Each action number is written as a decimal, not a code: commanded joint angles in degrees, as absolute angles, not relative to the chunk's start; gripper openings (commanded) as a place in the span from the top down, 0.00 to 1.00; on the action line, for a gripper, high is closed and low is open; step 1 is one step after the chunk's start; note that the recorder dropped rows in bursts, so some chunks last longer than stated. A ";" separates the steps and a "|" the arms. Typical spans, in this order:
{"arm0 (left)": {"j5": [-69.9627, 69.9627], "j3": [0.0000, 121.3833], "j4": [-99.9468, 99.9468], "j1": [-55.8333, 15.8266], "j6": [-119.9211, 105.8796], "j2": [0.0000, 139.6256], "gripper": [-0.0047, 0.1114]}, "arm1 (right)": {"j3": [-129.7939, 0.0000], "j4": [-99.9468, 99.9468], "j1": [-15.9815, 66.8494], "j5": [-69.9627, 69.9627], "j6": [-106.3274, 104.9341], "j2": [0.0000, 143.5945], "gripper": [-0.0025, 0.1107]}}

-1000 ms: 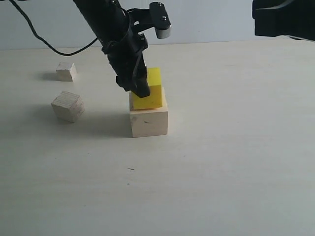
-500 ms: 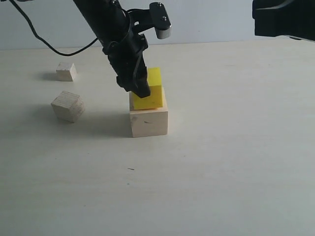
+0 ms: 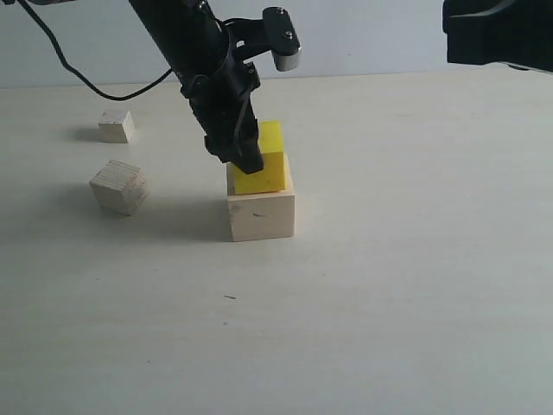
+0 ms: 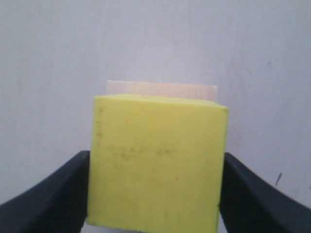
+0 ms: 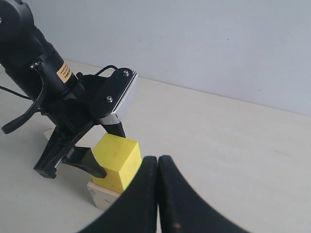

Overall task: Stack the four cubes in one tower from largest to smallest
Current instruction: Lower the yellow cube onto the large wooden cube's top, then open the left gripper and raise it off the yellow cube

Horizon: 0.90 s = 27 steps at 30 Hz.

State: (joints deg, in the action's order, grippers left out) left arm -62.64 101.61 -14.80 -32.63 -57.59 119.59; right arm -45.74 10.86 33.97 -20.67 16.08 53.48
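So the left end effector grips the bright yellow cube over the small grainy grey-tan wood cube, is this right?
No. The exterior view shows the left end effector gripping the bright yellow cube over the large pale wood cube; the small grainy grey-tan wood cube lies apart on the table.

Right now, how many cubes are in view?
4. Large pale wood cube mid-table; yellow cube on it, between the left fingers; grainy cube left of the stack in the exterior view; tiny cube farther back. None looks hidden.

right pincer point(image 5: 158, 161) closed, yellow cube point(image 5: 115, 158) on wood cube point(image 5: 103, 196)
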 commanded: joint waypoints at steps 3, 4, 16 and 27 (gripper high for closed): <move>-64.26 101.51 -14.70 -32.75 -56.17 119.76 0.51 | -45.53 11.38 33.81 -20.29 15.86 53.41 0.98; -64.26 101.51 -14.70 -32.75 -55.55 119.76 0.45 | -45.53 11.38 33.81 -20.29 15.86 53.41 0.98; -64.80 101.51 -14.70 -32.75 -53.63 119.25 0.36 | -45.53 11.14 33.81 -20.62 15.86 53.41 0.98; -64.93 101.51 -15.99 -32.75 -53.74 115.54 0.34 | -45.53 11.04 33.81 -20.83 15.86 53.41 0.98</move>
